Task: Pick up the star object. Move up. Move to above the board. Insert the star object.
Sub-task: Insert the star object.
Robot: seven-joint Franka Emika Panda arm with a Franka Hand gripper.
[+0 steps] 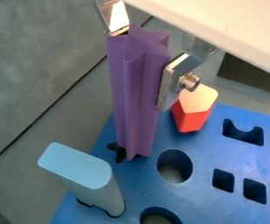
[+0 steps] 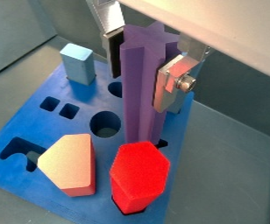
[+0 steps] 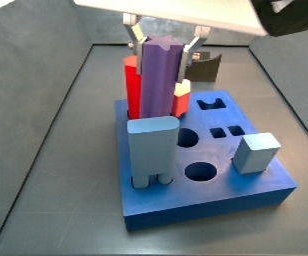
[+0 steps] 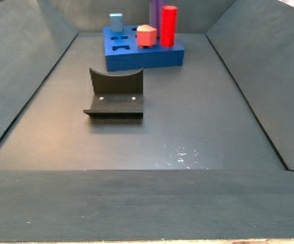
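Note:
The star object (image 1: 135,96) is a tall purple prism standing upright between my fingers in both wrist views (image 2: 144,87). My gripper (image 1: 144,48) is shut on its upper part, with one silver finger (image 1: 173,80) flat against its side and the other near its top edge. Its lower end meets the top of the blue board (image 1: 219,162) and is not yet in the hole there. In a side view the star object (image 3: 158,80) stands on the board (image 3: 217,185) in front of the red post (image 3: 133,80). It also shows in a side view (image 4: 154,11).
The red hexagonal post (image 2: 140,175) and a salmon-topped peg (image 2: 67,162) stand in the board next to the star. A tall light blue block (image 3: 153,150) and a short one (image 3: 257,153) occupy other holes. The dark fixture (image 4: 115,93) stands on the floor apart from the board.

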